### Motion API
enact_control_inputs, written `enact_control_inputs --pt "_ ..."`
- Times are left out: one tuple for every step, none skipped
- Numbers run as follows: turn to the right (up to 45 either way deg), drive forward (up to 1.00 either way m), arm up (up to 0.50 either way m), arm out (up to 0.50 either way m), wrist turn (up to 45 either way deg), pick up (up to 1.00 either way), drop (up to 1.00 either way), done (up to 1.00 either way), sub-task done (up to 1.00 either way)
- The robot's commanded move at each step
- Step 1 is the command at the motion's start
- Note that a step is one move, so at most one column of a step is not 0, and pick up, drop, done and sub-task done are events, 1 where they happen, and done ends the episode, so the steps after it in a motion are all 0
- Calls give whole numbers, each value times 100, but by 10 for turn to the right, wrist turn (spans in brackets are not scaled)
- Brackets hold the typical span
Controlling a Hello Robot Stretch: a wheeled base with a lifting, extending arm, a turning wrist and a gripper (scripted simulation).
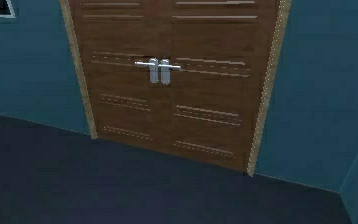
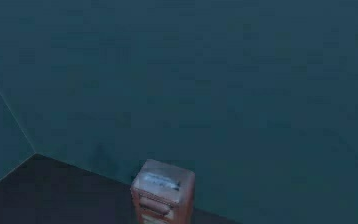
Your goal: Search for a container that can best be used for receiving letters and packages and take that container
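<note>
Wooden door (image 1: 172, 75): forward view; double, panelled, two metal handles (image 1: 159, 70) meeting at its middle seam.
Wall (image 1: 317, 90): teal, flanking the door on both sides.
Floor (image 1: 107, 185): dark and bare in front of the door.
Boxy thing (image 2: 163, 195): arm side view; small, brown with a pale grey top, standing on the floor before a teal side wall (image 2: 187, 80); off to the door's side, I judge.
Task's container: possibly that boxy thing; too small to be sure.
Fingers: state cannot be told.
Progress: searching, by my reading; the boxy thing stands untaken; confirming, approaching and grasping remain.
</note>
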Motion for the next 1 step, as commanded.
enact_control_inputs --pt "0 0 0 30 0 0 0 0 0"
